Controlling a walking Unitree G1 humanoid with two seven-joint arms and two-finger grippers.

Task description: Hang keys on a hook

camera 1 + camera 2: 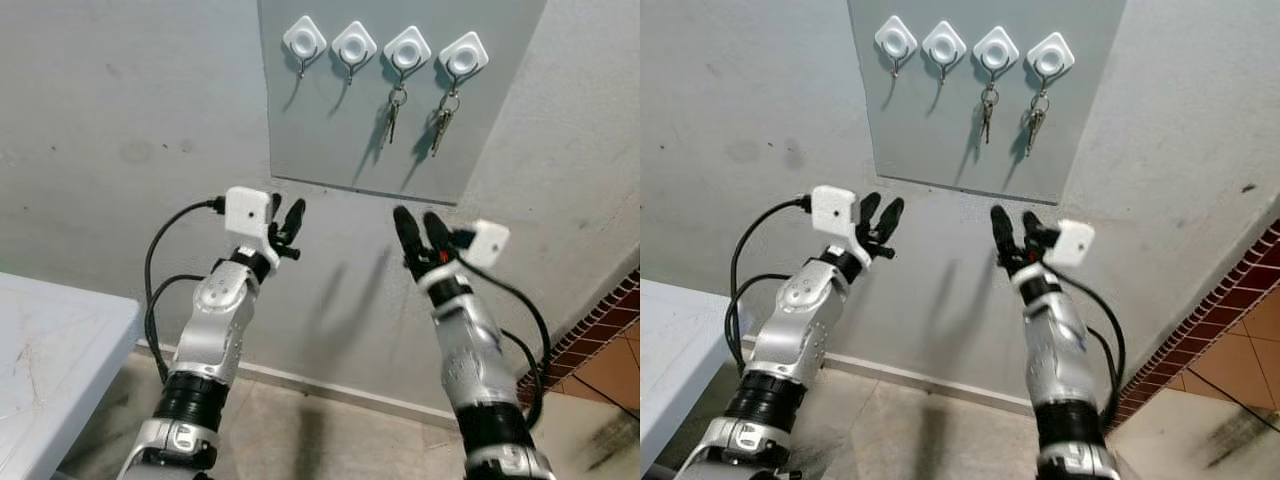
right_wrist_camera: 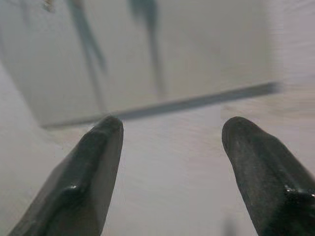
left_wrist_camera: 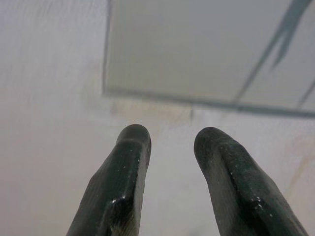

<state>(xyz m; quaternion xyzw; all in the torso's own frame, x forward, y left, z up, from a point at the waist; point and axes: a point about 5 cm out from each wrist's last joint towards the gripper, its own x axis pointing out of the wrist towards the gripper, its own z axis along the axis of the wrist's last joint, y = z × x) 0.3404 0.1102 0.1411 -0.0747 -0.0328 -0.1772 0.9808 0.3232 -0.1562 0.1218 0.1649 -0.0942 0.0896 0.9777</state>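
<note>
Grey board, four hooks, two keys

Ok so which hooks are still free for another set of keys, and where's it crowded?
The two left hooks hang bare, bordered by the panel's left edge. The two right hooks are crowded: keys and keys dangle there. Both end effectors sit below, open.

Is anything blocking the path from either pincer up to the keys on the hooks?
Nothing visible does. Both sets of keys hang on the two rightmost hooks of the grey panel. The left pincer and right pincer, both open and holding nothing, sit below the panel with bare wall between.
</note>
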